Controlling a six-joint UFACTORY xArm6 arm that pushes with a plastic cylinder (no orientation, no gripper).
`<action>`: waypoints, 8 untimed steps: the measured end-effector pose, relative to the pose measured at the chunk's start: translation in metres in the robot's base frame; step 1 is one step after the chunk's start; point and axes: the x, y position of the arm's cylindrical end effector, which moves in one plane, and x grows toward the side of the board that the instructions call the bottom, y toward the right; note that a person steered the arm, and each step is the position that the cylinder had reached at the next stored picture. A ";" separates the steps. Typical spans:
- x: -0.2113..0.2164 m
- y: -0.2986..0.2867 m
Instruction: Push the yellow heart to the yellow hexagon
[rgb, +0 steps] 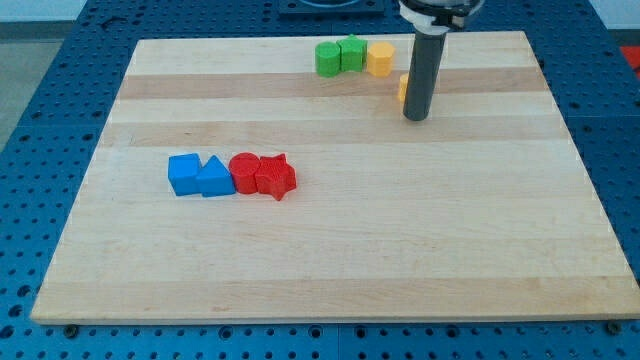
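Nearest the view's bottom: bare wooden tabletop (330, 270), light planks, sitting on a blue perforated base (40, 120).

Mid-left, a row of four blocks, each touching its neighbour, running left to right: blue cube (183, 174), blue triangle (215, 179), red cylinder (244, 172), red star (276, 177). Well apart from everything else.

Further back, right of centre: my tip (416, 117) is down on the tabletop, rod upright. Just behind the rod on its left side a sliver of the yellow heart (402, 89) shows. The rod covers most of it, so the shape can't be confirmed from this view; only a small yellow-orange edge is visible. Tip sits on the heart's right and near side, and looks to be touching it or just beside it; can't tell which.

Near the view's top edge: green block (328, 60), a second green block (351, 53), and the yellow hexagon (380, 59), in a row left to right, touching. Shapes of the two green ones: cylinder on the left, then star.

Heart is near the hexagon, below and to its right, with a small gap between them.

No fingers on this rig, just the rod, so nothing to state about wide, narrow or holding.
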 end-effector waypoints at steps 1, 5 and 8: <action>-0.017 0.001; -0.096 0.001; -0.110 0.038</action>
